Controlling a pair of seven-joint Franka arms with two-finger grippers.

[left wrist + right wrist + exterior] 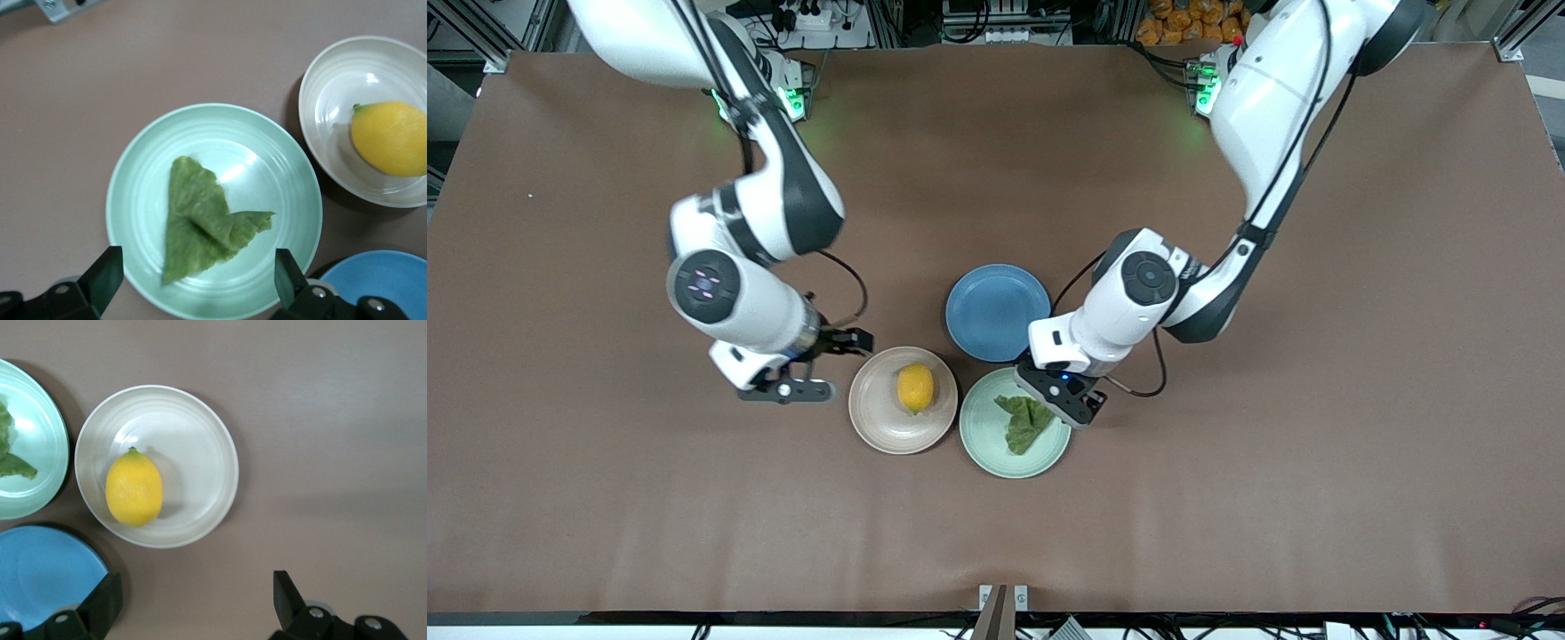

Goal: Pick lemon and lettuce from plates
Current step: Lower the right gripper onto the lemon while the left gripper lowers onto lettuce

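The yellow lemon (pixel 915 388) lies on the beige-pink plate (pixel 876 425). The green lettuce (pixel 1024 420) lies on the mint plate (pixel 987 449) beside it, toward the left arm's end. My left gripper (pixel 1063 400) is open and empty, well above the mint plate's edge next to the lettuce (pixel 200 223); its fingers straddle the leaf's tip in the left wrist view (pixel 197 273). My right gripper (pixel 836 364) is open and empty over the table beside the beige-pink plate (pixel 193 447), toward the right arm's end. The lemon (pixel 134 488) shows in the right wrist view.
An empty blue plate (pixel 997 311) sits just farther from the front camera than the two plates, touching distance from both. The brown table (pixel 1227 498) holds nothing else near them.
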